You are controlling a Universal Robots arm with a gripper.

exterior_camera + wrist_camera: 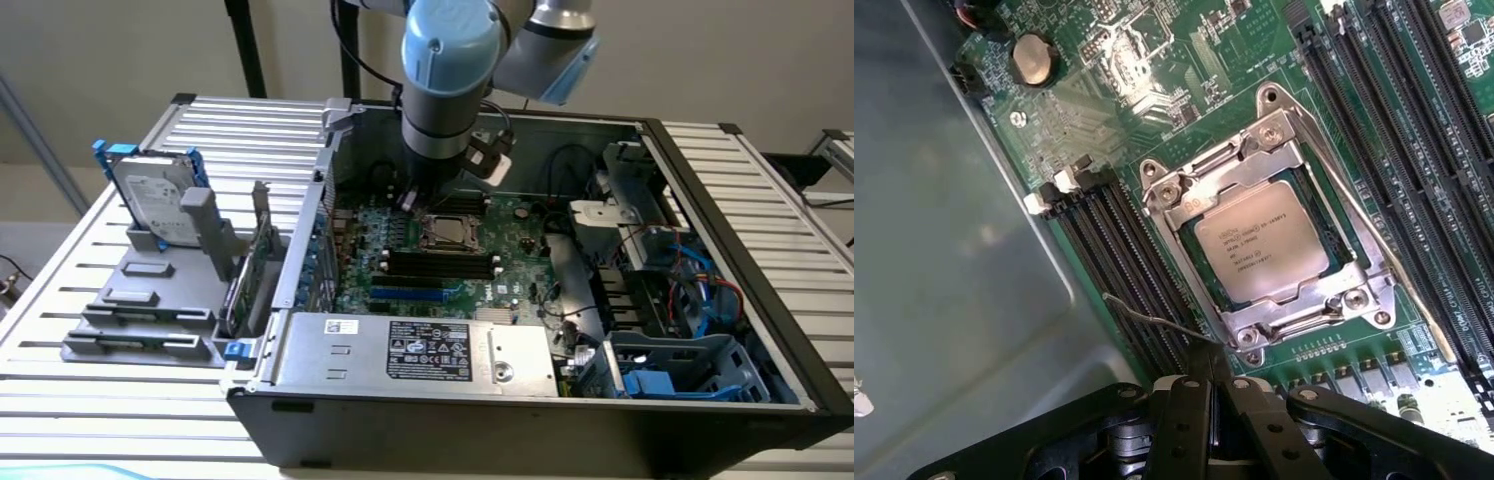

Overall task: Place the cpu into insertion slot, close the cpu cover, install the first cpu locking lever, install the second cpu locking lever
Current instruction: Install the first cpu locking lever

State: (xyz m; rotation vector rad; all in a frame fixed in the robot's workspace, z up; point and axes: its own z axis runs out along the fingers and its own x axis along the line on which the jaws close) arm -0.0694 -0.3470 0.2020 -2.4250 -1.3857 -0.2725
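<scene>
The cpu (1261,254) is seated in the insertion slot (1194,235), framed by the closed cpu cover (1274,315). The hand (1216,385) (fingers pressed together) is held at a thin wire locking lever (1154,320), apparently to hook it down.

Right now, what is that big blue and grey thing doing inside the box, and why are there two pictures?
That is a robot arm reaching into an open computer case on a slatted table. One picture is from a camera standing nearby. The other is from a camera on the arm's wrist, looking down at the green circuit board. The arm's gripper is shut and sits by a thin wire lever. The square silvery chip already lies in its socket, with a metal cover folded down around it.
</scene>
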